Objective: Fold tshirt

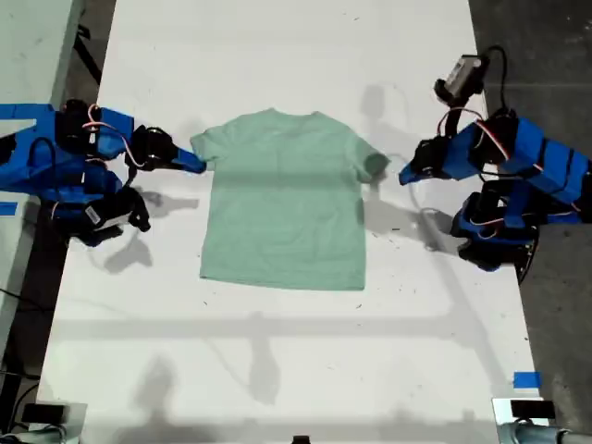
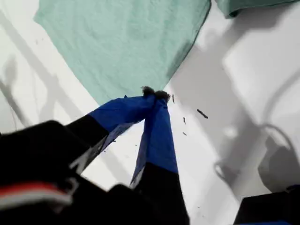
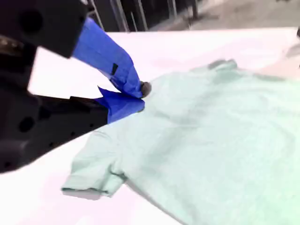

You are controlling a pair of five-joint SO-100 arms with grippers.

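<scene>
A pale mint-green tshirt (image 1: 287,203) lies flat and face up on a white desk (image 1: 277,370), a little above the middle of the exterior view. Its round neck points to the exterior view's top and its straight hem to the bottom. Both short sleeves are spread outward. The cloth looks smooth, with no fold in it yet.

Two blue and black arms sit at opposite edges of the desk, one on each side of the tshirt, both reaching inward.

Your first pincer (image 1: 404,176) is on the arm at the exterior view's right. It is clenched, its two blue fingers pressed together to a point with nothing between them. In the exterior view the tip sits just beside the sleeve (image 1: 375,165) on that side, without touching it. In the first wrist view the clenched tip (image 2: 154,93) appears at the edge of the green cloth (image 2: 126,42), over bare desk with a few dark specks (image 2: 202,113).

Your second pincer (image 1: 199,165) is on the arm at the exterior view's left. Its tip hovers well above the tshirt by the other sleeve (image 1: 202,143). In the second wrist view the blue fingers (image 3: 140,93) are drawn together at the tips, in the air above the shoulder of the garment (image 3: 211,140), with the sleeve opening (image 3: 89,185) nearer the camera. No cloth is caught between them.

A scrap of blue tape (image 1: 525,379) is stuck to the desk near the exterior view's bottom right corner.
</scene>
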